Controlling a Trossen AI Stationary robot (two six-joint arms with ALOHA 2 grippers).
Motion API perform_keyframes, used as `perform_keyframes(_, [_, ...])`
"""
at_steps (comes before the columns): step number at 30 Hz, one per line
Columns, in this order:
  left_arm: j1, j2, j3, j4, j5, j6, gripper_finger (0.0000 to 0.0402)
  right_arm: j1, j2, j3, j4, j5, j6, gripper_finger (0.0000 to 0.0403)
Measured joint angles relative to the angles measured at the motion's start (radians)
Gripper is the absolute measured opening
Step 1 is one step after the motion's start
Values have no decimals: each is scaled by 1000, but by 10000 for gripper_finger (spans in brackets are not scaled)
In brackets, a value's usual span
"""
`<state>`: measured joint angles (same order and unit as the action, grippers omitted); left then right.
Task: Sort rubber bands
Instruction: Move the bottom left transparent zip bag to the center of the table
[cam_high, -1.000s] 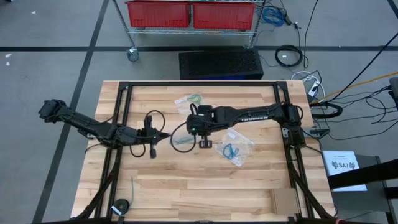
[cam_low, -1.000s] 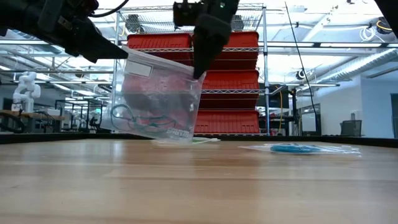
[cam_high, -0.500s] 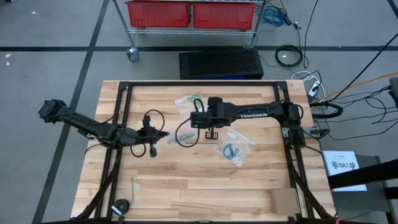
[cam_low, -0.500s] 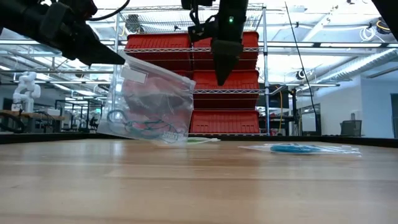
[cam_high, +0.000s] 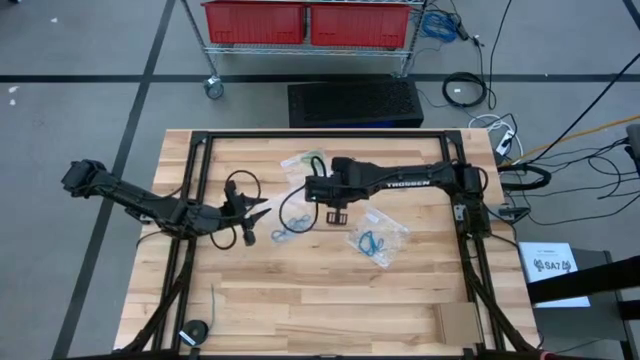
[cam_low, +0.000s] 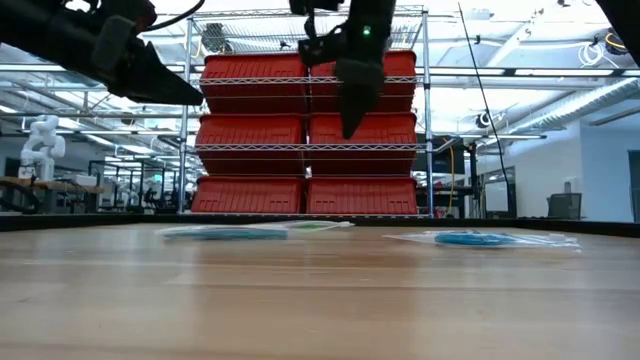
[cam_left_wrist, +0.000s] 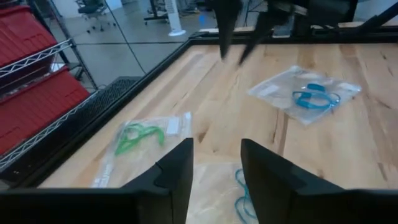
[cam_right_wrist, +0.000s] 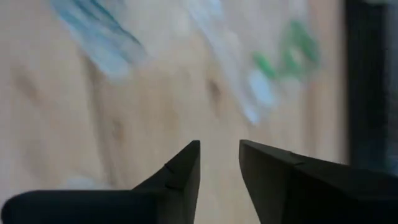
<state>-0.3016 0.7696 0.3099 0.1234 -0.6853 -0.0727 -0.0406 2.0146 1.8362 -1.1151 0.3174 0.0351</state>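
Left gripper (cam_high: 262, 207) and right gripper (cam_high: 337, 215) hang above mid-table, fingers parted, holding nothing. Three clear plastic zip bags lie flat, apart: dark teal rubber bands (cam_high: 282, 236) between the grippers, light green rubber bands (cam_left_wrist: 138, 135), bright blue rubber bands (cam_high: 370, 241)

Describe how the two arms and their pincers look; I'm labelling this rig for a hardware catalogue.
Both arms are dark, nearly black, built of slim jointed segments. The right arm carries white TROSSEN lettering along its forearm; the left arm shows no marking. A thin black cable loops by each wrist. The left pincer and right pincer each end in two dark, tapered, wedge-shaped fingers.
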Motion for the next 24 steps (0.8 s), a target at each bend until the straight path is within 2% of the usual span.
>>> perform_keyframes(3, [-2,-7,0,0,2,0,141,1,0,-80,178,-112,-29,86])
perform_keyframes(6, [-2,-15,0,-1,46,0,123,11,1,-207,417,-144,-71,40])
perform_keyframes(8, [-2,-19,0,-1,70,0,103,13,1,-293,589,-173,-81,11])
perform_keyframes(10, [-2,-19,0,-2,84,0,77,6,2,-364,742,-230,-79,8])
perform_keyframes(13, [-2,-19,0,-4,111,0,31,2,16,-443,917,-244,-78,3])
perform_keyframes(15, [-2,-19,0,-3,121,0,9,-3,49,-466,957,-241,-76,2])
perform_keyframes(20, [-2,-19,1,-4,128,0,10,-21,145,-465,1008,-236,-72,1])
perform_keyframes(24, [-2,-19,1,-8,129,-2,10,-10,157,-463,971,-237,58,1])
